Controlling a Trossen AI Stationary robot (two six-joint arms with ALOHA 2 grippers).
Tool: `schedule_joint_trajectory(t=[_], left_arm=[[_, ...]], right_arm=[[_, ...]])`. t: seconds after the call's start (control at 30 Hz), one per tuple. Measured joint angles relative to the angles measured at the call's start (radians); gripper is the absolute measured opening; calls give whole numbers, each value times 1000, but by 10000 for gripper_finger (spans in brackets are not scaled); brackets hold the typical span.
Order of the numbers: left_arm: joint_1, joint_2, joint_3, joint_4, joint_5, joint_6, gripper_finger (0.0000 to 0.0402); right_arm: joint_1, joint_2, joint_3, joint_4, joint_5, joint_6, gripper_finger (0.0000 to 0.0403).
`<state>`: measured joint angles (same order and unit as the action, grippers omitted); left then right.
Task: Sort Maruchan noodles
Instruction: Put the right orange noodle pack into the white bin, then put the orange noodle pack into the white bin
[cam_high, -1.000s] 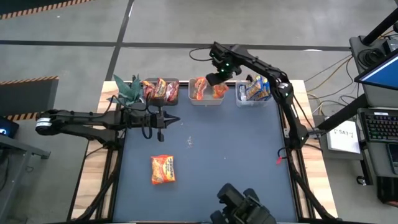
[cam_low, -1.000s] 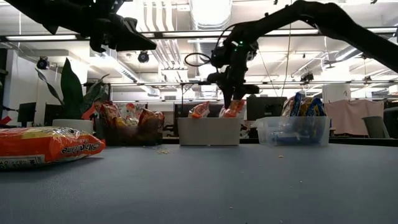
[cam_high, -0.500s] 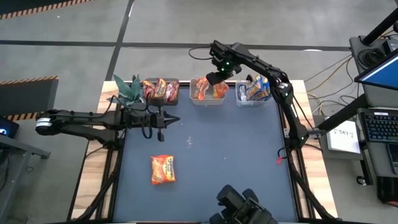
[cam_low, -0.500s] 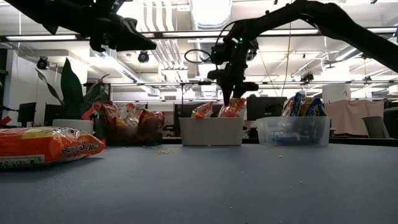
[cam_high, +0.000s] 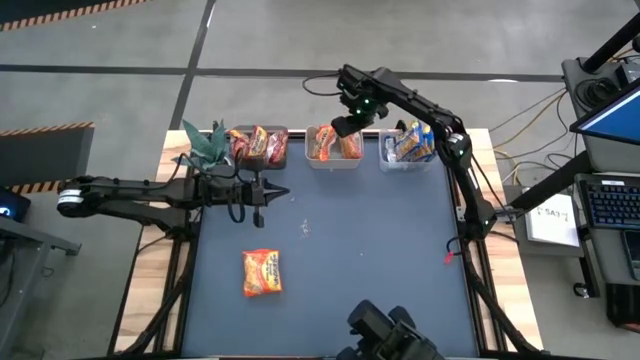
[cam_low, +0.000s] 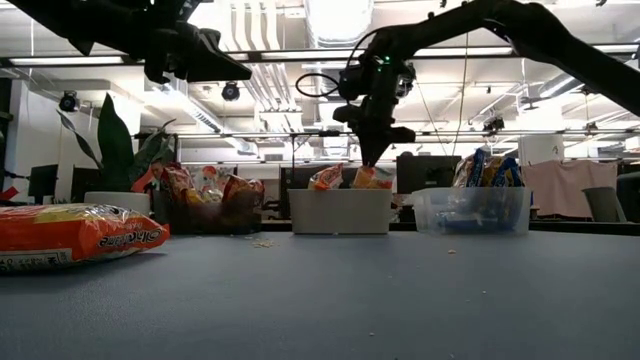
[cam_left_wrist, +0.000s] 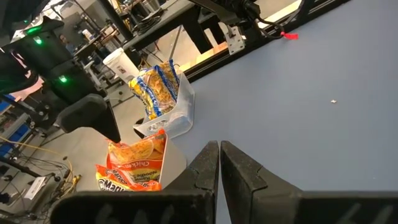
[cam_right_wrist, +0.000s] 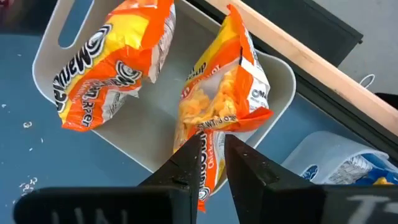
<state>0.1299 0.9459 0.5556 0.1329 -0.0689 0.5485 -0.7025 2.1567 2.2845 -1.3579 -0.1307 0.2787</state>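
My right gripper (cam_high: 344, 129) (cam_right_wrist: 212, 148) points down over the white middle bin (cam_high: 333, 166) at the table's far edge. Its fingers are a narrow gap apart, just above an orange Maruchan packet (cam_right_wrist: 224, 93) (cam_low: 372, 178) that stands on edge in the bin. A second orange packet (cam_right_wrist: 109, 62) leans against the bin's other end. Another orange packet (cam_high: 262, 272) (cam_low: 75, 235) lies flat on the blue mat near the front left. My left gripper (cam_high: 284, 193) (cam_left_wrist: 219, 150) hovers shut and empty over the mat's left part.
A bin of dark red packets (cam_high: 260, 145) stands left of the middle bin, and a clear bin of blue-and-yellow packets (cam_high: 408, 143) stands right of it. A potted plant (cam_high: 205, 140) sits at the far left corner. Crumbs dot the mat (cam_high: 305, 228).
The orange packet under my right gripper has dropped lower into the middle bin and now stands clear below the fingertips. My left arm has kept still.
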Motion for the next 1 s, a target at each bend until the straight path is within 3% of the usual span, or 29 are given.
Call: schedule_joint_trajectory(t=[0.2, 0.33, 0.53, 0.7, 1.0], left_arm=[[0, 2, 0, -3, 0, -16, 0], [0, 7, 0, -23, 0, -18, 0], [0, 19, 0, -29, 0, -67, 0], [0, 20, 0, -46, 0, -161, 0], [-26, 20, 0, -184, 0, -450, 0]], right_arm=[[5, -24, 15, -42, 6, -4, 58], [33, -95, 5, -35, 65, -51, 58], [144, -222, -99, 143, 81, -142, 57], [262, -350, -315, 395, 79, -209, 57], [438, -576, -846, 916, 78, -310, 57]])
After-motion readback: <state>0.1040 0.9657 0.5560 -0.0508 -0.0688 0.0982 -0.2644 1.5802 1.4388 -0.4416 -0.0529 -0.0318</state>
